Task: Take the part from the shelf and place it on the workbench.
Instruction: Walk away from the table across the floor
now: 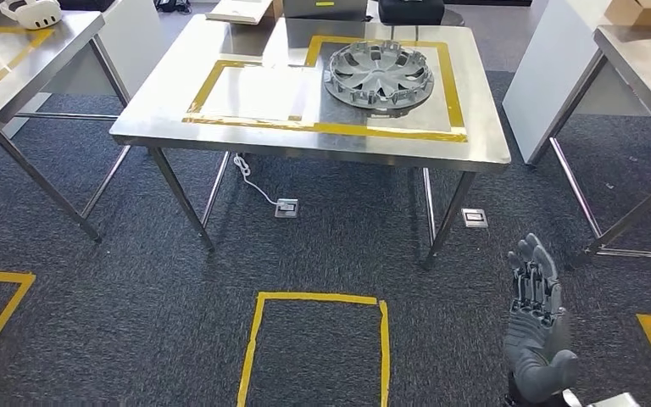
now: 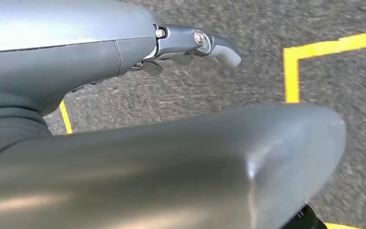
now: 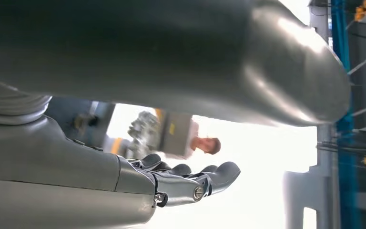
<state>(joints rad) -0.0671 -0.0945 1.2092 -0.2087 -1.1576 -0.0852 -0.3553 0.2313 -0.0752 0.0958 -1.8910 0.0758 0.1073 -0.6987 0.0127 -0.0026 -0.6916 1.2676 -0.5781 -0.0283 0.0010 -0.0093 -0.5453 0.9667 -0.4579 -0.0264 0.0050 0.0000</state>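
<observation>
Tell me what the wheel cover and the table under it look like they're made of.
The round grey spoked wheel cover looks like moulded plastic with a matte silver-grey finish: even colour, soft highlights, thin ribs. It could be painted metal. The steel-topped table looks like brushed stainless steel, with a pale reflective sheen and slim metal legs, marked with yellow tape.

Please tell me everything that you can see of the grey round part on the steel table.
The part looks like a grey plastic wheel cover: round, with curved spokes around a central hub and openings between them. It lies flat on the steel workbench, toward its far right area, inside the yellow tape outline. Only the tabletop touches it; no hand is near.
</observation>
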